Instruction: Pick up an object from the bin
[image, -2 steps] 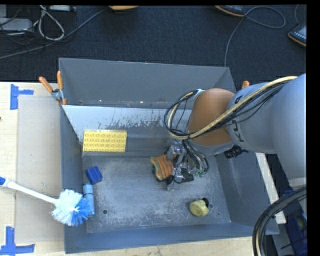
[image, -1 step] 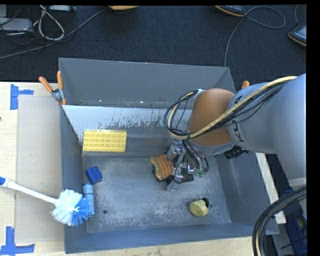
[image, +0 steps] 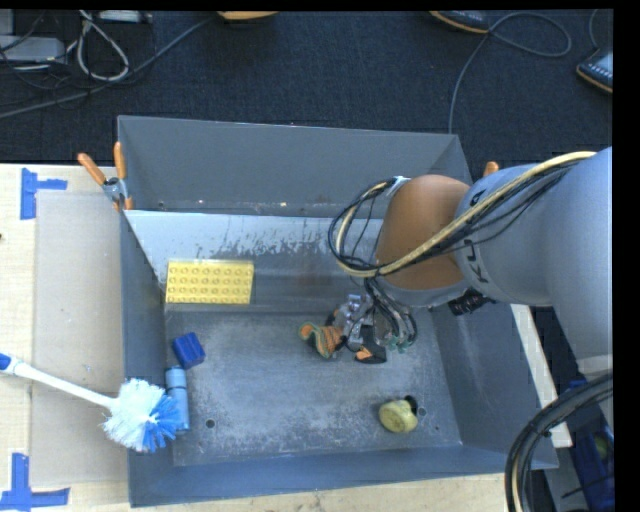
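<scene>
My gripper (image: 352, 322) is down on the bin floor right of centre, under the arm's orange cover. Right at its fingertips lies a small dark thing with orange parts (image: 324, 339), with another orange piece (image: 367, 352) just left of it. The fingers sit against these pieces, and how they stand is hidden by the wrist. A small yellow-green lump (image: 398, 415) lies on the floor below and to the right of the gripper.
A yellow studded plate (image: 209, 282) leans against the back left wall. A blue block (image: 187, 349) and a blue-and-white brush (image: 148, 411) with a white handle over the rim lie at the left.
</scene>
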